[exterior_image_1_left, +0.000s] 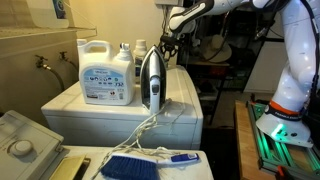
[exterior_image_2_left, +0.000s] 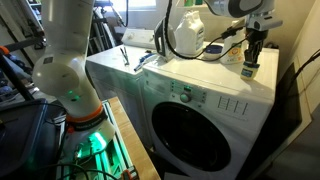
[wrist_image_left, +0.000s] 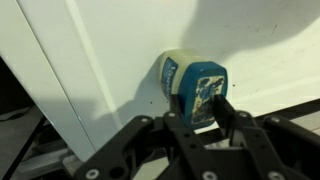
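You are at the grasp stage, by the look of it. In the wrist view the gripper (wrist_image_left: 198, 106) has its fingers (wrist_image_left: 224, 108) apart, one on each side of the blue can (wrist_image_left: 195, 82) at the centre of the frame. I see no sign that they are pressing on it. In an exterior view the can (exterior_image_2_left: 250, 70) stands upright at the right of the frame, near the front right corner of the washer (exterior_image_2_left: 200, 112), with the gripper (exterior_image_2_left: 252, 48) directly above it.

Closing calls for a square, centred squeeze. The can is small and looks rounded, so an off-centre pinch could tip it or make it skid on the smooth white top. Check that the pads sit low enough on the body, below the blue cap.

Around it, in an exterior view, the jug (exterior_image_1_left: 106, 74) fills the left-centre of the frame. The iron (exterior_image_1_left: 151, 80) stands on end just right of it, with two small bottles (exterior_image_1_left: 131, 50) behind, and its cord (exterior_image_1_left: 145, 128) trails down towards the brush (exterior_image_1_left: 131, 166) at the bottom edge. From that side the iron hides the can. There is open washer top behind the can, so you have room there.
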